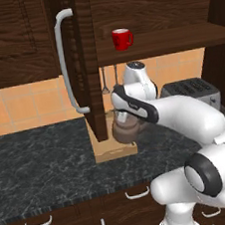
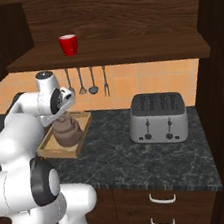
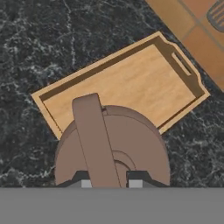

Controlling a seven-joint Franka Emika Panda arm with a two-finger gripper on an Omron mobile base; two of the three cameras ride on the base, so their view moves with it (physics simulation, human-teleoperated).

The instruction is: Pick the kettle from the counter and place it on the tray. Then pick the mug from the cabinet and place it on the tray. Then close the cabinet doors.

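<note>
My gripper [image 3: 110,180] is shut on the arched handle of the brownish kettle [image 3: 131,151]. The kettle [image 1: 127,129] hangs over the near end of the tan wooden tray [image 1: 112,153] on the dark counter [image 1: 40,159]; I cannot tell whether it touches the tray. In the right base view the kettle [image 2: 67,132] sits under my hand, above the tray [image 2: 58,152]. The red mug [image 1: 122,39] stands upright on the open cabinet's shelf [image 1: 175,41], above and behind the arm. The mug [image 2: 68,44] is apart from the gripper.
A cabinet door [image 1: 89,62] with a long silver handle [image 1: 67,65] stands open, edge-on, just left of the tray. A silver toaster [image 2: 158,118] stands on the counter to the right. Utensils [image 2: 86,82] hang on the tiled wall. Drawers [image 2: 161,198] run below the counter.
</note>
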